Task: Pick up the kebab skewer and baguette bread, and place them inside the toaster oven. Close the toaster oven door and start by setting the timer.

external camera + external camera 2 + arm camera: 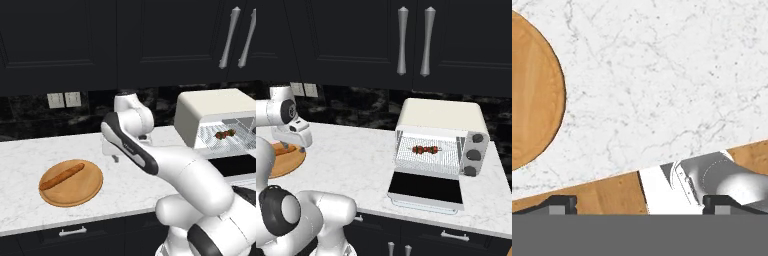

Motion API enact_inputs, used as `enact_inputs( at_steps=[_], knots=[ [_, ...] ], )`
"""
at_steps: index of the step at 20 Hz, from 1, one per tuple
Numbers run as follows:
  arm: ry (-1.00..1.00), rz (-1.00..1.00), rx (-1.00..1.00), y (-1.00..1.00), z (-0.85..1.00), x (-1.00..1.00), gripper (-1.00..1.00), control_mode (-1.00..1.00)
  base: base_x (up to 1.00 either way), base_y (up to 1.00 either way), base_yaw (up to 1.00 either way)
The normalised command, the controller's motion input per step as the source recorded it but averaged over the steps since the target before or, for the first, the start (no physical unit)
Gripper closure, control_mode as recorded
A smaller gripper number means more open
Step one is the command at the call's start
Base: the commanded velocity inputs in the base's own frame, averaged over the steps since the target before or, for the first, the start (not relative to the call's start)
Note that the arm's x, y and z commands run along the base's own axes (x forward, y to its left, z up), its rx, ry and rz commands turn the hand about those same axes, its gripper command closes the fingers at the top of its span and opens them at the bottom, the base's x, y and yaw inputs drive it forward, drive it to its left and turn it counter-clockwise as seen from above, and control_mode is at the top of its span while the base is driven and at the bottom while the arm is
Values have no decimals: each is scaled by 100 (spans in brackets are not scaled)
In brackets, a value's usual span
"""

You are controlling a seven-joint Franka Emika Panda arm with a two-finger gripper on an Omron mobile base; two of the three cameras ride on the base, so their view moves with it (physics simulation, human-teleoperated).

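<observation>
Over the white marble counter now, gripper pointing down, fingers spread wide, nothing between them. Bare stone below in the hand view, round wooden board off to one side of it.

On that board: one baguette bread, lying diagonally across the wood, untouched, well apart from the gripper. In the right base view, gripper showing across the board's far right edge.

Over to the right: one toaster oven, cream-white, standing on the counter. Toaster oven door dropped flat open, dark glass facing up. On the wire rack inside, one kebab skewer, lying level near the middle. Seen from the left base view too, skewer resting in the open mouth of the oven. Three knobs stacked down the oven's right side.

In the way: the arm's own white elbow bulking large between board and oven in the left base view, hiding a stretch of counter behind it.

Around the edges: two wall outlets on the dark backsplash, two long silver handles on the black upper cabinets, two drawer pulls below the counter, one to each base view.
</observation>
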Motion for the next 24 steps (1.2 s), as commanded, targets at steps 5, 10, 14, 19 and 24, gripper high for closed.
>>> enact_inputs(
  at_steps=[5, 10, 14, 19, 24],
  knots=[
    [0, -6, 0, 100, -12, 7, -100, -100, 0, 0, 0],
    [0, -17, 0, 81, -42, 16, -100, -100, 0, 0, 0],
    [-2, -25, 0, 72, -56, 15, -100, -100, 0, 0, 0],
    [-8, -37, 0, 65, -37, 34, -100, -100, 0, 0, 0],
    [-2, -29, 1, 26, 14, 44, -100, -100, 0, 0, 0]
  ],
)
